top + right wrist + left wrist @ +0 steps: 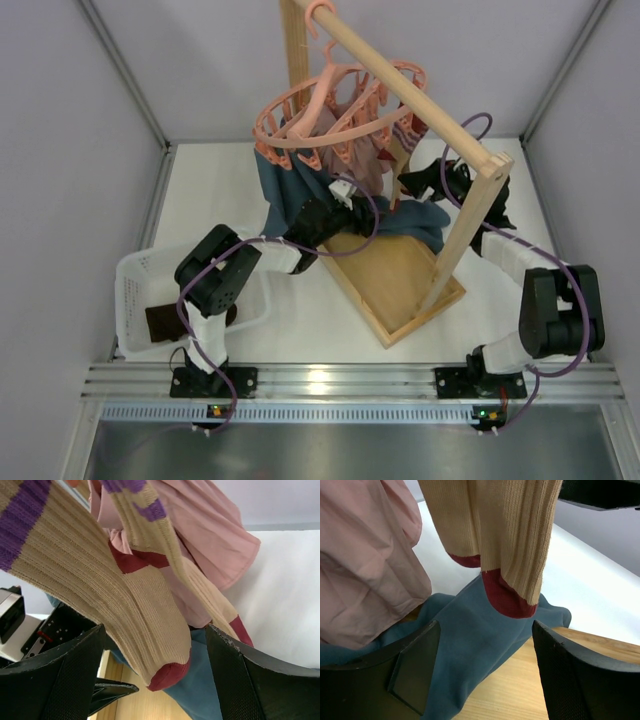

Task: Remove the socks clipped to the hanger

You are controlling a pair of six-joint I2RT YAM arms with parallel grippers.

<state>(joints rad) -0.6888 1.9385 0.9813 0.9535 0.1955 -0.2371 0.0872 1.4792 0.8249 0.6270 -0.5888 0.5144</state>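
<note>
The salmon-pink round hanger point(300, 110) hangs from the wooden rack's bar. Two cream ribbed socks with dark red toes hang from it point(408, 132). In the left wrist view they point(505, 535) hang just above and ahead of my left gripper point(485, 665), which is open and empty over the blue-grey cloth. In the right wrist view one sock point(125, 610), with purple stripes, hangs with its red toe between the open jaws of my right gripper point(155, 675); the other sock point(210, 605) hangs behind. A dark brown sock point(163, 320) lies in the basket.
The wooden rack's post point(470, 215) and base board point(385, 280) stand mid-table. A dusty-pink garment point(365, 570) hangs beside the socks. The blue-grey cloth point(470, 640) drapes onto the base. A white basket point(135, 275) sits front left.
</note>
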